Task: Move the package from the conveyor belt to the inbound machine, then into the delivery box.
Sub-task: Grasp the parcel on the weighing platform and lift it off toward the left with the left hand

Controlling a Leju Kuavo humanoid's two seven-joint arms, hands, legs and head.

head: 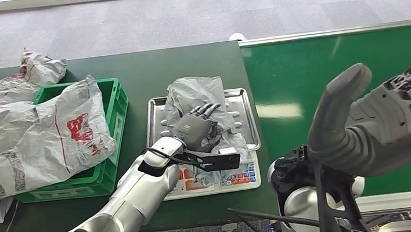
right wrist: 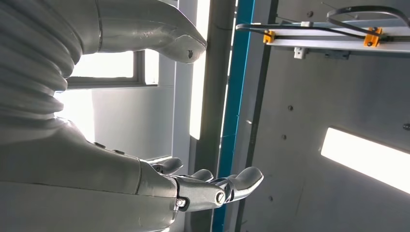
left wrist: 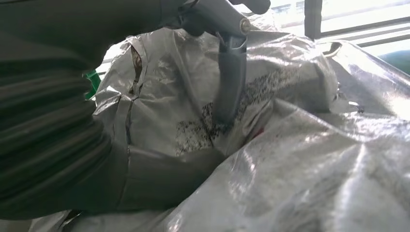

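Note:
A crumpled grey plastic package (head: 195, 94) lies on the metal tray (head: 155, 122) of the inbound machine at the table's middle. My left hand (head: 196, 127) rests on top of it with its fingers stretched out over the plastic. In the left wrist view one finger (left wrist: 229, 82) presses its tip into a fold of the package (left wrist: 300, 159). My right hand (head: 390, 112) is raised close to the camera over the green conveyor belt (head: 303, 70), fingers apart and holding nothing. In the right wrist view that hand (right wrist: 96, 183) is open against the ceiling.
A green delivery box (head: 114, 103) stands left of the tray, with large grey packages (head: 31, 141) heaped in and over it. Another package (head: 35, 74) lies behind it. The machine's panel with coloured buttons (head: 239, 177) faces the table's front edge.

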